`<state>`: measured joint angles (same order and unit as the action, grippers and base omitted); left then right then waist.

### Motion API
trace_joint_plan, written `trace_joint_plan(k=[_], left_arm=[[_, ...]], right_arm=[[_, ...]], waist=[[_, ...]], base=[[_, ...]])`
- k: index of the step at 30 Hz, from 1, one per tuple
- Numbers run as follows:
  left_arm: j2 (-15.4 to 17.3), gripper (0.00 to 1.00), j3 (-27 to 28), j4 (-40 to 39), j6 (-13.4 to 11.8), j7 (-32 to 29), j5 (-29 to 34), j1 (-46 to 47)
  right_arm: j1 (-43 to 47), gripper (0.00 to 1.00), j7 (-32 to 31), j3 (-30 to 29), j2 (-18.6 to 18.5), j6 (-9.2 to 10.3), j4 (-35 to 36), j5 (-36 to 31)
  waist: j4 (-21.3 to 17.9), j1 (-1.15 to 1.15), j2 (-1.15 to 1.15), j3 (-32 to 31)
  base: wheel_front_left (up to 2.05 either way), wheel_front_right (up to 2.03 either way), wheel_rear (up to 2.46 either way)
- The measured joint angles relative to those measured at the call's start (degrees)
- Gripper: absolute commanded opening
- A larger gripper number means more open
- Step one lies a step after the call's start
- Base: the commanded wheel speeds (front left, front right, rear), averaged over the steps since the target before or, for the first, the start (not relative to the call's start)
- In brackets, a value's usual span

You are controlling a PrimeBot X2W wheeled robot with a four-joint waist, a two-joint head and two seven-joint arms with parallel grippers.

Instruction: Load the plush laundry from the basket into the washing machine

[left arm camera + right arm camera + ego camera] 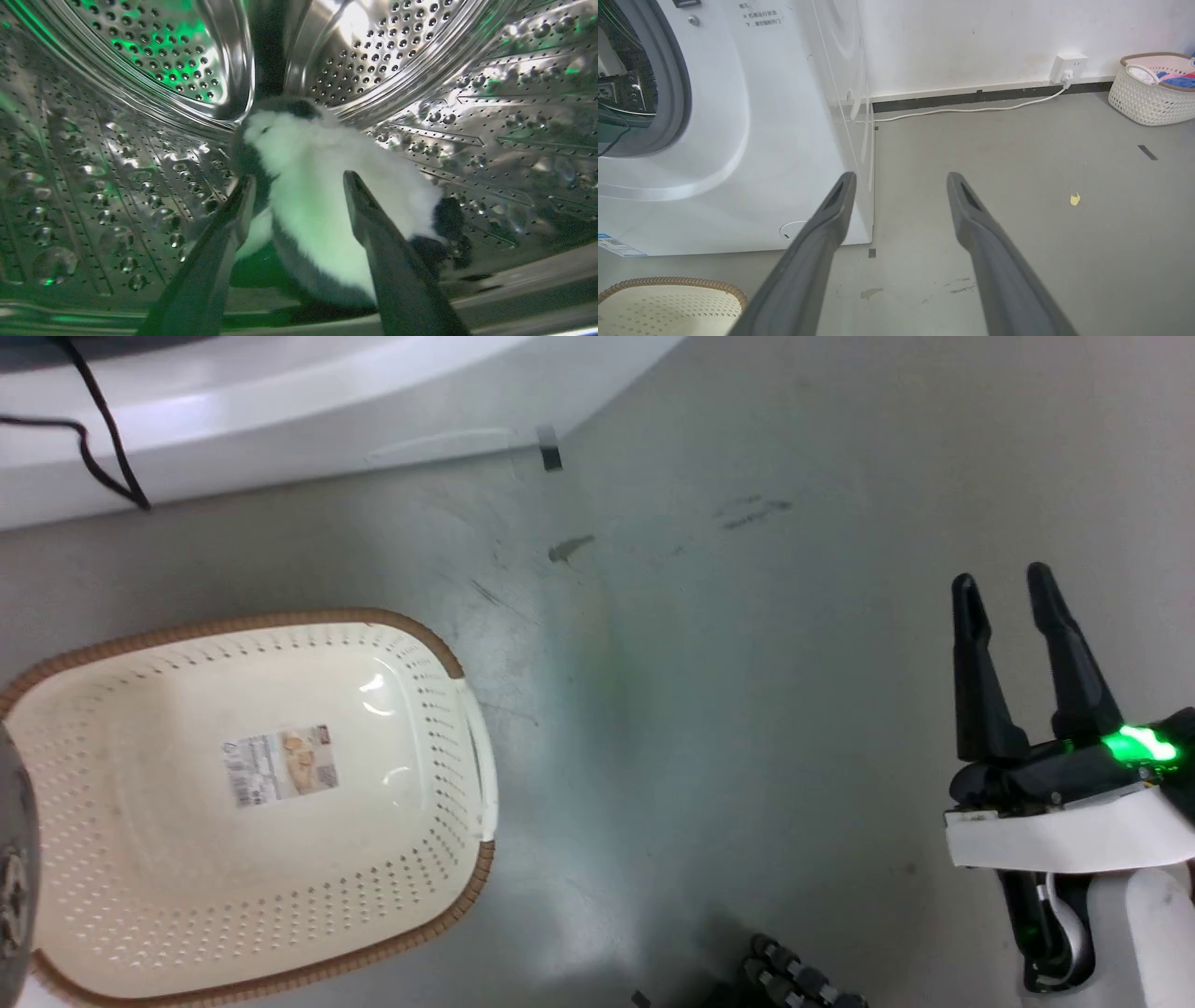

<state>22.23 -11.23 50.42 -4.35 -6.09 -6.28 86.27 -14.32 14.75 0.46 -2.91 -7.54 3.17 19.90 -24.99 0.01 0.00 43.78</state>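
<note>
The black-and-white plush laundry [322, 205] lies belly up on the floor of the shiny perforated drum [490, 116] of the washing machine [738, 140]. My left gripper [299, 179] is inside the drum and open, one finger on each side of the toy's body. The cream basket [448, 728] with its brown rim stands on the floor at the lower left of the head view, holding nothing but its label; its corner [668, 298] also shows in the right wrist view. My right gripper [1002, 577] hovers open over bare floor, right of the basket, and holds nothing [900, 175].
The washer's white base [280, 411] crosses the top left of the head view, with a black cable [93, 439] hanging over it. A second white basket [1153, 93] with coloured clothes stands by the far wall. A white cord [971, 109] runs from a wall socket along the skirting.
</note>
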Motion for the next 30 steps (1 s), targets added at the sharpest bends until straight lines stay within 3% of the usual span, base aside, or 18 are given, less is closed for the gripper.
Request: trace_joint_plan(k=[8, 18, 25, 30], left_arm=[[-2.5, 1.0, 0.16, 2.85, 1.94, 8.36, -2.98, -7.71], [-6.67, 1.0, 0.37, 3.09, 7.88, 18.69, -7.98, -25.17], [-8.0, 1.0, 1.35, -6.3, 9.39, 20.49, -11.29, -39.98], [-8.64, 1.0, 3.56, -16.29, 7.95, 20.79, -13.24, -52.82]], right_arm=[[0.74, 1.0, 0.0, -2.53, 0.0, 0.0, 0.73, -3.9], [7.07, 1.0, 0.0, -5.0, -0.31, 0.0, 1.67, -10.27], [9.57, 1.0, 0.0, -4.56, -0.64, 0.0, 2.67, -12.0], [11.7, 1.0, 0.0, -3.35, -0.64, 0.0, 2.83, -12.39]], waist=[[2.5, -0.01, 0.0, -5.93], [7.72, -0.02, 0.0, -18.44], [12.15, -0.03, 0.0, -27.04], [15.21, -0.03, 0.0, -32.01]], base=[[0.0, 0.0, 0.0], [0.0, 0.0, 0.0], [0.0, 0.0, 0.0], [0.0, 0.0, 0.0]])
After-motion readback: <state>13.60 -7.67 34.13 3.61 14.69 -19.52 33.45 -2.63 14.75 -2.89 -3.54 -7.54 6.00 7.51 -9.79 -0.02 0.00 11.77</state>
